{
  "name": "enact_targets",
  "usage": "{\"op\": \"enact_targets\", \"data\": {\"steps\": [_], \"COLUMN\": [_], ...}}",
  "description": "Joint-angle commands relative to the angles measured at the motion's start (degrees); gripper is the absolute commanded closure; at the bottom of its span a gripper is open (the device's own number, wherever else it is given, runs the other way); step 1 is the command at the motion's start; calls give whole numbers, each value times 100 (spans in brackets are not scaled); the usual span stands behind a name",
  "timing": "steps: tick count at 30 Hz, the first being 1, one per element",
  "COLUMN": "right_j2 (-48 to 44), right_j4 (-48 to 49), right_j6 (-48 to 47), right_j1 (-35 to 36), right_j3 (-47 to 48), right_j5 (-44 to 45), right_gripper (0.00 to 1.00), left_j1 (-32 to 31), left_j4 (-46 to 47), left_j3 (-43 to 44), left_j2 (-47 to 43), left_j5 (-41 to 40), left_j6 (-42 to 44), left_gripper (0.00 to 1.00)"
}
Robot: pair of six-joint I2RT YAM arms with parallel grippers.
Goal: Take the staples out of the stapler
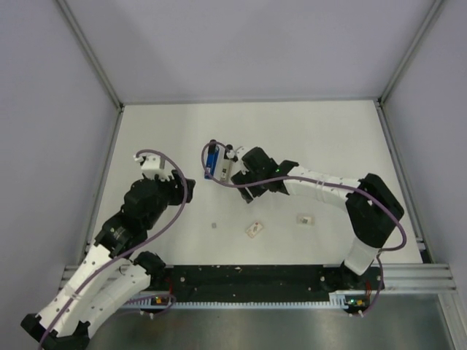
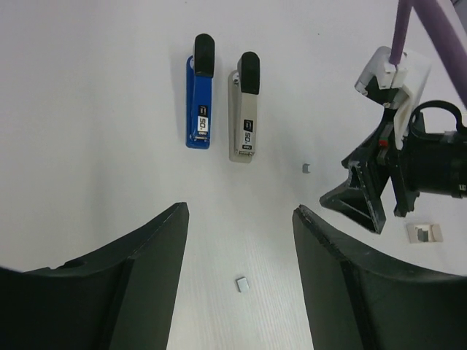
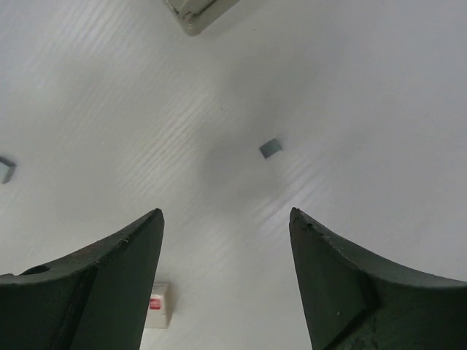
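Two closed staplers lie side by side on the white table, a blue one point(image 1: 211, 163) point(image 2: 200, 95) and a grey one point(image 1: 222, 169) point(image 2: 245, 109), each with a black rear end. My right gripper point(image 1: 241, 187) point(image 3: 225, 213) is open and empty, hovering just in front of the grey stapler, whose corner point(image 3: 197, 11) shows at the top of the right wrist view. My left gripper point(image 1: 179, 186) point(image 2: 240, 210) is open and empty, to the left of and nearer than the staplers. Small grey staple pieces point(image 2: 242, 284) point(image 2: 306, 168) point(image 3: 271, 149) lie loose on the table.
A small white staple box point(image 1: 254, 230) point(image 3: 157, 306) and another small white piece point(image 1: 304, 219) lie nearer than the staplers. A tiny grey piece point(image 1: 214, 225) lies left of the box. The right gripper point(image 2: 365, 197) shows in the left wrist view. Metal frame rails border the table.
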Motion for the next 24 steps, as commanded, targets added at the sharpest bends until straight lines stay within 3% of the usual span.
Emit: {"op": "enact_targets", "data": {"steps": [1,13,24], "right_j2": [219,914,1564], "right_j4": [110,-127,-672], "right_j6": [-1365,-2745,-2816], "right_j1": [-236,-561,-931], "right_j3": [190,735,1447], "right_j5": [-171,-1654,-1946], "right_gripper": [30,29,32], "left_j1": [-3,6,-3], "left_j4": [270,525,587], "left_j3": [-91,-249,-302], "left_j2": [76,278,331], "left_j5": [403,1081,1072], "left_j6": [19,10,-16], "left_gripper": [35,36,35]}}
